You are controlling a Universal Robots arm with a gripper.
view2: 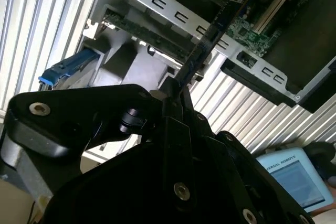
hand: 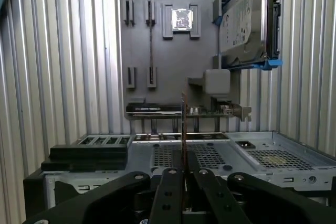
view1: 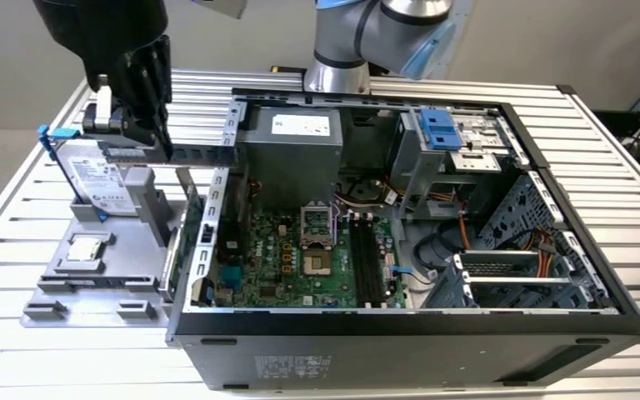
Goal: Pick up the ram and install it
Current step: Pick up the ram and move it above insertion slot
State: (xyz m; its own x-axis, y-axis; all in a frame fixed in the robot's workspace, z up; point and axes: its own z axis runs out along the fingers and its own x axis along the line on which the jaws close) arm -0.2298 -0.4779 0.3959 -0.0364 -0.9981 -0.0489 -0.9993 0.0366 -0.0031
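My black gripper (view1: 123,125) hangs over the grey fixture tray (view1: 53,292), at the exterior view's left of the open computer case (view1: 409,321). It is shut on the ram (view2: 209,40), a thin dark stick that juts out from between the fingers and shows in both wrist views. In the first wrist view the ram (hand: 184,124) is edge-on, above the gripper (hand: 184,170), with the tray behind it. In the second wrist view the gripper (view2: 173,97) holds the stick over the case's metal edge. The black memory slots (view1: 367,267) lie on the motherboard (view1: 287,267).
A silver hard drive with blue bracket (view1: 103,179) stands upright on the tray, and a small square silver chip (view1: 84,250) lies beside it. The case wall (view1: 214,208) rises between tray and motherboard. Drive cages (view1: 453,142) and cables crowd the case's far right.
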